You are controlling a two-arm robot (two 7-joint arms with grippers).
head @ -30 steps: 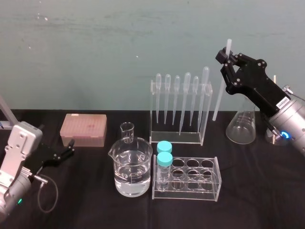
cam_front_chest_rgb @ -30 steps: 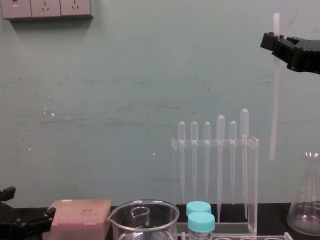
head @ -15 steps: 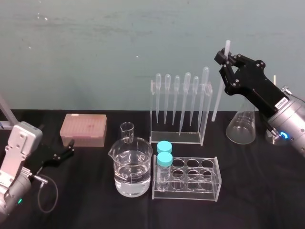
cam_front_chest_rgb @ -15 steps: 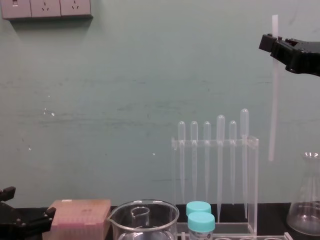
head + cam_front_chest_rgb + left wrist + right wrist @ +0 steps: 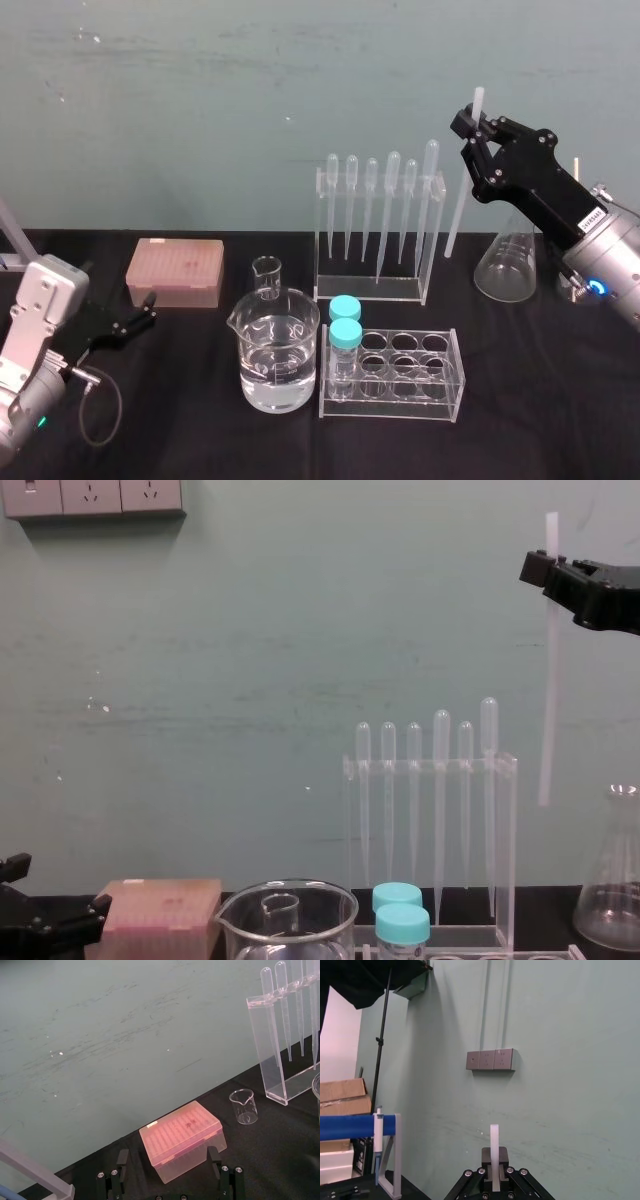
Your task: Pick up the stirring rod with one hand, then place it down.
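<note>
High near the flask [image 5: 505, 268], right gripper [image 5: 474, 122] pinches the stirring rod [image 5: 459, 200] — grasped stretch hidden; left gripper [image 5: 140, 318] parked low, spread wide.

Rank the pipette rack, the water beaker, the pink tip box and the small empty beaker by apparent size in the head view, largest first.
1. pipette rack
2. water beaker, though it stands nearer the camera than the box, so this place is unsure
3. pink tip box
4. small empty beaker, clearly smallest
</note>
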